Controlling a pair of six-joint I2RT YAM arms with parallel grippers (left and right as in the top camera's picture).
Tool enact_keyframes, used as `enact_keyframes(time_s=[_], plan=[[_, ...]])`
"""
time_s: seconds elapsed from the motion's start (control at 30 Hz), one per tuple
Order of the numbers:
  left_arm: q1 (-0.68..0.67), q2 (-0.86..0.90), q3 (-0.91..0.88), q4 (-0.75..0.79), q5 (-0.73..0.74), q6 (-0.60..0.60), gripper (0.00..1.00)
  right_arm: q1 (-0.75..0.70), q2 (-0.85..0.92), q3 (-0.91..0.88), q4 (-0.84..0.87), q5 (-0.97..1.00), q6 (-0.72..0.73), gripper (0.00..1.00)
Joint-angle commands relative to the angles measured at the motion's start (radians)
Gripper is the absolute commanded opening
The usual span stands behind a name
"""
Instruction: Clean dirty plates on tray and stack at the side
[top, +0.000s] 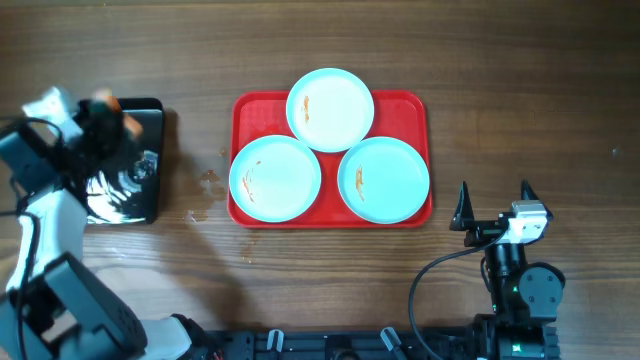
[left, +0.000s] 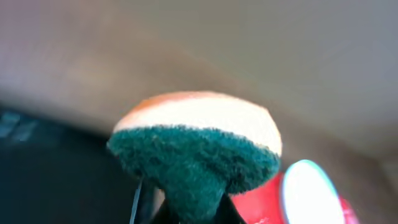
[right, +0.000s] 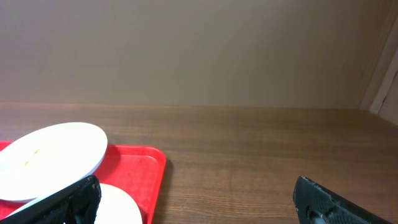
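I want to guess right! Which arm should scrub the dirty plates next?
Left, probably. The left claw grips the sponge, ready for the smeared plates. The right claw is open and holds nothing.

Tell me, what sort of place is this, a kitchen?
Probably a robotics lab bench staged for dishwashing, not a real kitchen: a bare wooden table, three smeared plates on a red tray, and a robot's left gripper clamping a sponge.
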Motion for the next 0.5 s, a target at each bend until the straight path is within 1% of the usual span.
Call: enact_keyframes(time_s=[0.0,0.1,0.17,0.2,0.23,0.27,0.33,0.47], plan=[[0.058,-0.143,0.022,0.106,0.23,-0.097,0.04,0.0,-0.006,-0.001,0.002,0.006,-0.009,1.0],[0.089,-0.18,0.022,0.093,0.192,-0.097,0.04,0.0,-0.006,-0.001,0.002,0.006,-0.009,1.0],[0.103,-0.177,0.022,0.054,0.154,-0.096,0.04,0.0,-0.006,-0.001,0.002,0.006,-0.009,1.0],[0.106,-0.172,0.022,0.018,0.111,-0.095,0.04,0.0,-0.006,-0.001,0.002,0.006,-0.008,1.0],[0.106,-0.164,0.022,-0.045,0.032,-0.087,0.04,0.0,-0.006,-0.001,0.002,0.006,-0.009,1.0],[0.104,-0.151,0.021,-0.111,-0.041,-0.055,0.04,0.0,-0.006,-0.001,0.002,0.006,-0.009,1.0],[0.094,-0.116,0.01,-0.164,-0.115,-0.013,0.04,0.0,-0.006,-0.001,0.002,0.006,-0.008,1.0],[0.069,-0.001,-0.035,-0.145,-0.138,-0.013,0.04,0.0,-0.006,-0.001,0.002,0.006,-0.009,1.0]])
